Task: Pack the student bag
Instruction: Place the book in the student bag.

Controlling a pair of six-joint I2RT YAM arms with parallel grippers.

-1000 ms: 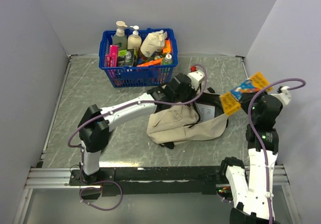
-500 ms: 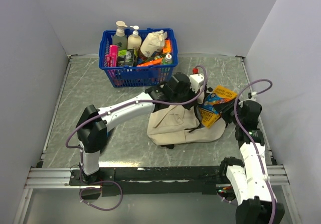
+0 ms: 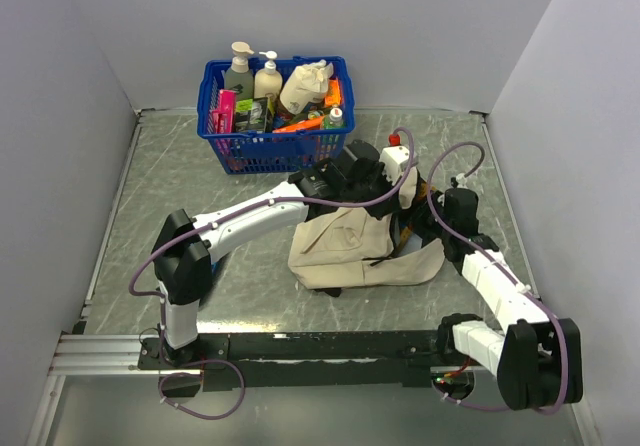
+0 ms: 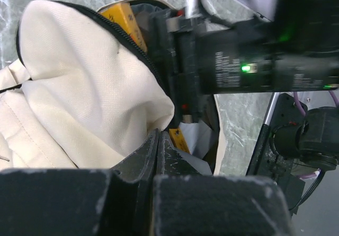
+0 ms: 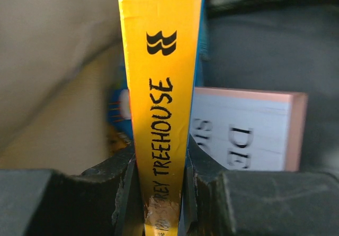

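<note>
One yellow book (image 5: 158,88) in right tool (image 5: 160,162), inside student bag (image 3: 335,251)

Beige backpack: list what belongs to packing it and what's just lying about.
Job: beige fabric backpack; yellow-spined paperback book, in right gripper; white pink-edged book already inside; left gripper holding the bag's opening.
Lying about: blue plastic basket of pump bottles.

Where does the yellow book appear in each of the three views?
Right wrist: yellow book at centre, spine upright in the right gripper.
Left wrist: its corner top centre, inside the student bag zipper mouth.
Top external: a thin yellow sliver in the bag's mouth; the bag lies mid-table.
Shared landmark: the bag's beige fabric.
</note>
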